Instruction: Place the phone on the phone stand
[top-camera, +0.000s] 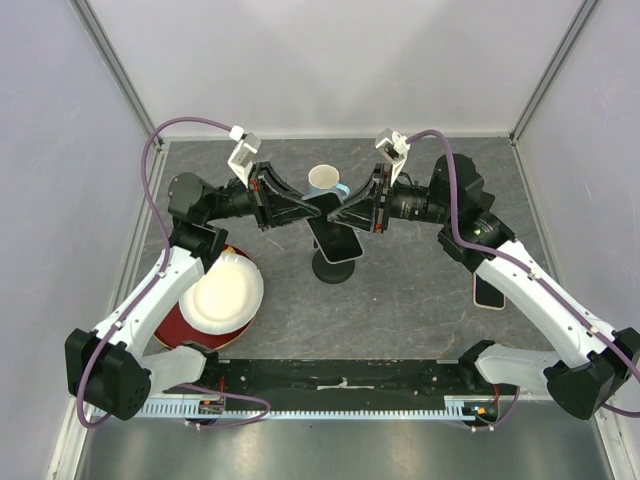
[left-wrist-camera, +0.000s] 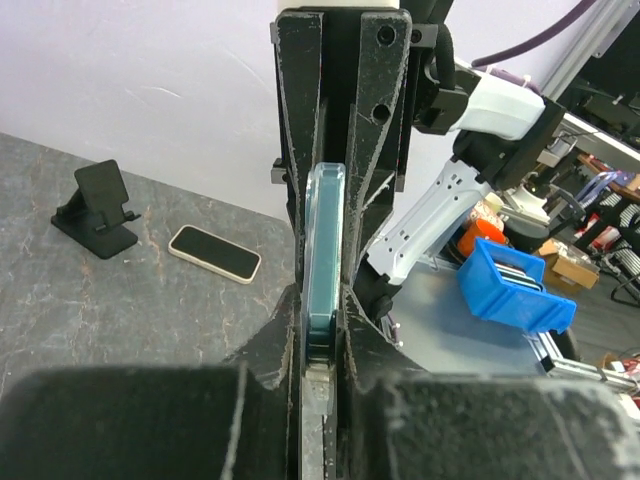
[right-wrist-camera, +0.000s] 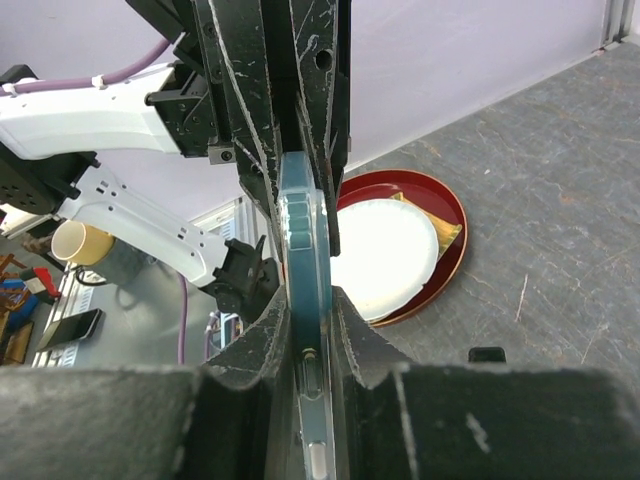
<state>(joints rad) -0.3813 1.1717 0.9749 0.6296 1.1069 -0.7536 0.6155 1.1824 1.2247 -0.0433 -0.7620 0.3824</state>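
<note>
A phone with a dark screen and teal edge (top-camera: 338, 240) hangs tilted over the middle of the table. My left gripper (top-camera: 318, 208) and right gripper (top-camera: 347, 212) are both shut on its upper end from opposite sides. It shows edge-on between the left gripper's (left-wrist-camera: 322, 320) jaws as the phone's teal edge (left-wrist-camera: 325, 250), and likewise the phone (right-wrist-camera: 300, 230) in the right gripper (right-wrist-camera: 308, 320). A black round-based object (top-camera: 335, 270) stands right under the phone's lower end. A small black folding phone stand (left-wrist-camera: 97, 212) shows in the left wrist view; the right arm hides it from above.
A second phone in a cream case (top-camera: 488, 290) lies at the right, near the small stand in the left wrist view (left-wrist-camera: 215, 252). A cup (top-camera: 324, 180) stands behind the grippers. A white paper plate (top-camera: 225, 290) rests on a red plate (top-camera: 172, 325) at the left.
</note>
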